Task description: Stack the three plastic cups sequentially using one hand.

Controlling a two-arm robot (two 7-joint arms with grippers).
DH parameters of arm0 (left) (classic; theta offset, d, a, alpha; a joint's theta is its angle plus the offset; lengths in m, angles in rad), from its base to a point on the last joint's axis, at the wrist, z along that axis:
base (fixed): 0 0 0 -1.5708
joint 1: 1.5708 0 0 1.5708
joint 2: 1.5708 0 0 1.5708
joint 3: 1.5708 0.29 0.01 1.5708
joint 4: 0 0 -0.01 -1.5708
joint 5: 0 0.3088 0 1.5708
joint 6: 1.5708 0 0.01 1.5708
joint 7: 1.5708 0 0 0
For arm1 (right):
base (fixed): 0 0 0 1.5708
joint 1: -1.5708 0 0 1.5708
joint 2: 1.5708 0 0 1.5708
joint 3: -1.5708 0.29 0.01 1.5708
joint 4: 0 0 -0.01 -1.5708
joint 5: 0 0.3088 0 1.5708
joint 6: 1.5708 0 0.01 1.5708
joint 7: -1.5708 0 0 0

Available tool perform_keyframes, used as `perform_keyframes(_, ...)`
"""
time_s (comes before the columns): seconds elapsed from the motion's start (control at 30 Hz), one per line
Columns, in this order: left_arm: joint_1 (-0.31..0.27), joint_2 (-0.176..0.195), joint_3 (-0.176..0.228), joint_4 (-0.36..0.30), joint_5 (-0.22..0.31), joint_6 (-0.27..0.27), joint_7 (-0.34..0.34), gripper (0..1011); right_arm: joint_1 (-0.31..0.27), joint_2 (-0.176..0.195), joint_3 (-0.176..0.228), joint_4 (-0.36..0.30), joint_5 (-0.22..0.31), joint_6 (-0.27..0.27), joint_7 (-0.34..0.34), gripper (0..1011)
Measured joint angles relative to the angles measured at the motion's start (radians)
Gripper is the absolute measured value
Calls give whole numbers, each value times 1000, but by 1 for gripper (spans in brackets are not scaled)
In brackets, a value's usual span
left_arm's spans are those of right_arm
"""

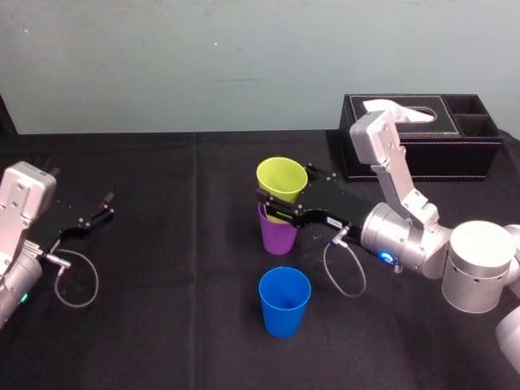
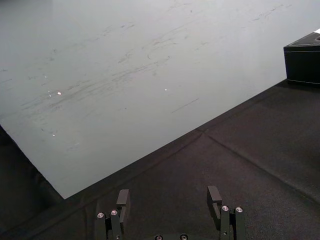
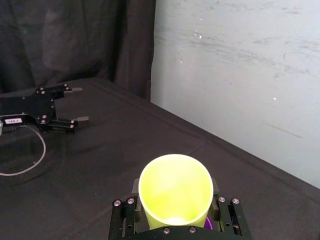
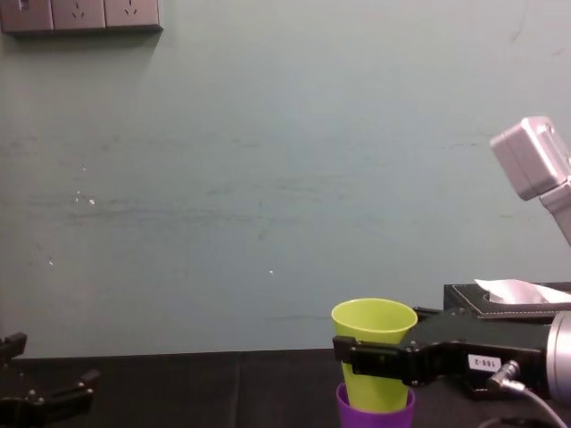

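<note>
Yellow-green cup is in the right end effector, fingers clamped on its wall below the rim. Its base is inside the mouth of the purple cup, which stands mid-worktop. Chest view confirms it: the purple rim wraps the yellow-green base, but most of the yellow-green body sits proud. Head view shows it leaning a bit, so I read it as not fully seated.

Blue cup stands upright on its own, nearer the robot, apart from the pair. Left end effector is parked at the left of the worktop, fingers spread, holding nothing. Tissue box is back right, out of the way.

My read: first nesting of two, in progress. Next move: square the yellow-green cup up, push down till it stops, release, back off straight up so the pair doesn't tip. Then the same arm goes to the blue cup, grips below the rim and lifts it over the yellow-green mouth. Clearance over the stack is the thing to watch.
</note>
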Motion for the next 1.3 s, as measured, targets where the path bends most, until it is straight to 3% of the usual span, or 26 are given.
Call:
perform_keyframes(0.9,0,0,0,0,0,0,0,1010,-9,-7,-4,28,-15,-22,4,743)
perform_keyframes(1.3,0,0,0,0,0,0,0,1010,-9,-6,-4,26,-13,-20,3,1004)
